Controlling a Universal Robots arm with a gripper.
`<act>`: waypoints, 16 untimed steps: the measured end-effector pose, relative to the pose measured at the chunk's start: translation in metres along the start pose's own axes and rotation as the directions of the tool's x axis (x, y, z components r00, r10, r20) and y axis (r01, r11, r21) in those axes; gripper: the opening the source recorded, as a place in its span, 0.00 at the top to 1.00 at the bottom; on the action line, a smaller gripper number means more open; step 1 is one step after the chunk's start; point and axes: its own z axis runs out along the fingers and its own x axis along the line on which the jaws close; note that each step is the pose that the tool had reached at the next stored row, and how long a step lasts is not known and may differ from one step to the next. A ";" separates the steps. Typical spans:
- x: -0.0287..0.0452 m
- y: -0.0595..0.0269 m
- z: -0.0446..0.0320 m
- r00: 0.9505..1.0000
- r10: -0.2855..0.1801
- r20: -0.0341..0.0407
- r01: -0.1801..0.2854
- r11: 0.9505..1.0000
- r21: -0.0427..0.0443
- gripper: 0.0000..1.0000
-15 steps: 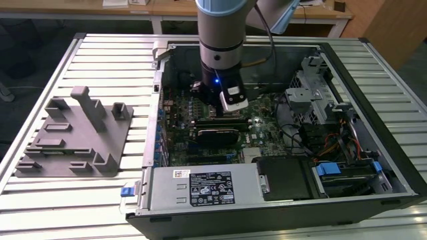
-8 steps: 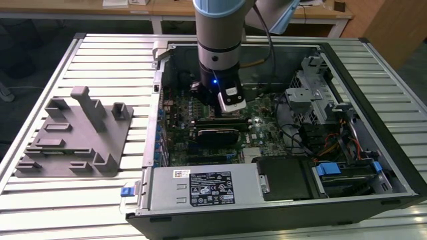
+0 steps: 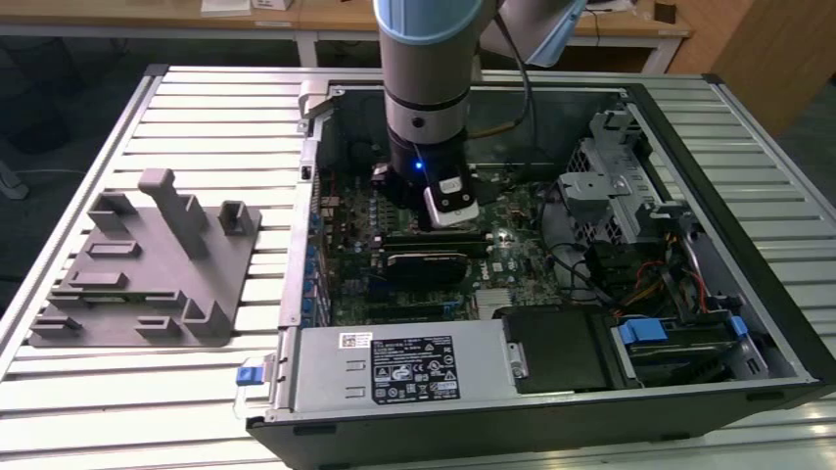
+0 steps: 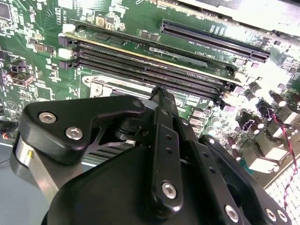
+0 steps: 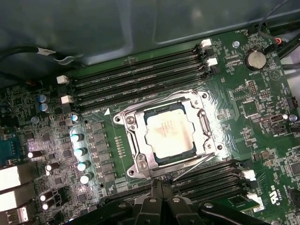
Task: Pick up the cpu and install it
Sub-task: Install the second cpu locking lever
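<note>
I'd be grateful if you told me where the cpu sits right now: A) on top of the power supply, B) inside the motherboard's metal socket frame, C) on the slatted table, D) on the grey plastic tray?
B: in the first wrist view the cpu lies inside the socket frame on the green motherboard.

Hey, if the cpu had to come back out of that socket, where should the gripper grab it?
Probably by two opposite edges, straight down from above. The cpu lies flat inside the socket frame, whose metal rim closely surrounds it, so the gripper has no sideways approach.

Grey tray beside open computer case.
</note>
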 end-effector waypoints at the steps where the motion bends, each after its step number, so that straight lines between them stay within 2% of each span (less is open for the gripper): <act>1: -0.0001 -0.0006 0.0001 1.000 0.000 0.000 0.000 1.000 -0.002 0.89; 5: -0.0004 -0.0033 0.0013 1.000 0.001 -0.003 -0.001 1.000 -0.009 0.89; 11: -0.0005 -0.0053 0.0050 1.000 0.002 -0.008 -0.002 1.000 -0.028 0.89; 16: 0.0014 -0.0063 0.0080 1.000 0.002 -0.011 -0.003 0.999 -0.038 0.89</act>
